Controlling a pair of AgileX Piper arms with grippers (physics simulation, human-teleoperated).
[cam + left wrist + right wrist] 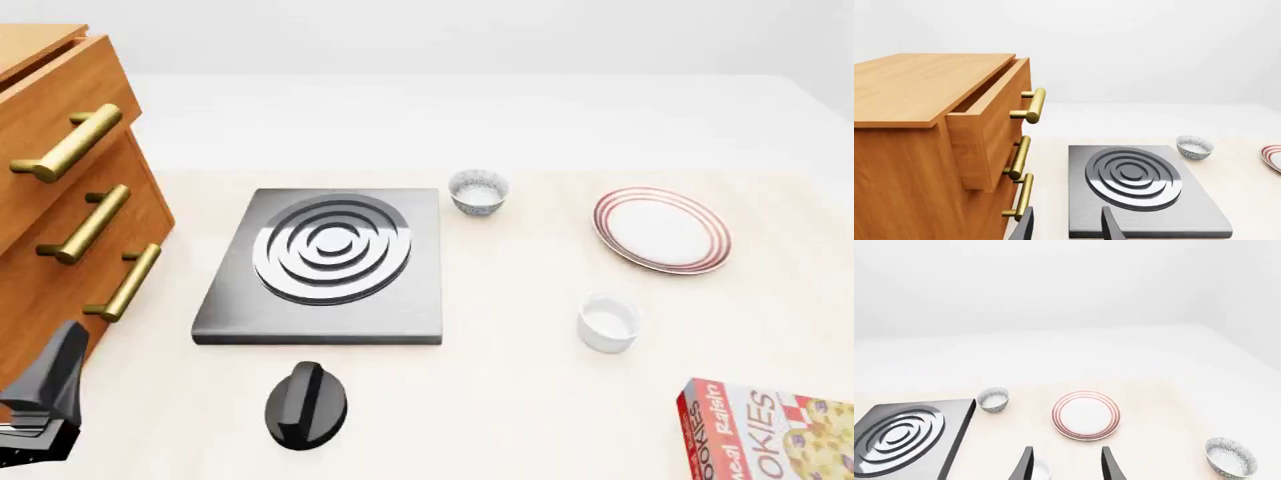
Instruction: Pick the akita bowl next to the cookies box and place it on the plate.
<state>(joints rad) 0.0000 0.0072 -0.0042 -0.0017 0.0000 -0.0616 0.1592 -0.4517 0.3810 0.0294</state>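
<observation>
- Progress: nothing done yet, by the look of it. The plate (662,229) is bare, and no bowl is held.
- Two akita bowls around. One bowl by the stove (478,191) sits just off the far right corner of the stove plate (326,265); the other, the akita bowl (1231,456), shows only in the right wrist view, out to the side of the plate and well apart from it.
- The cookies box (771,430) is at the near right edge in the front view, cut off by the frame. The target bowl isn't in that view, so I judge it's the one off-frame near the box; can't confirm they're adjacent.
- Right hand (1066,463): fingers spread, nothing between them. A white ramekin (609,322) sits just under/ahead of it, and the plate lies beyond.
- Left hand (1066,225): fingers spread too, empty, aimed over the stove plate w/ the wooden drawer cabinet (927,145) beside it; top drawer ajar.
- Black knob (306,404) lies on the surface (534,400) near the stove plate's front edge.
- Left to do: swing the right hand to the akita bowl, grip its rim, lift, carry to the plate, set down, let go. Basically the whole job.
</observation>
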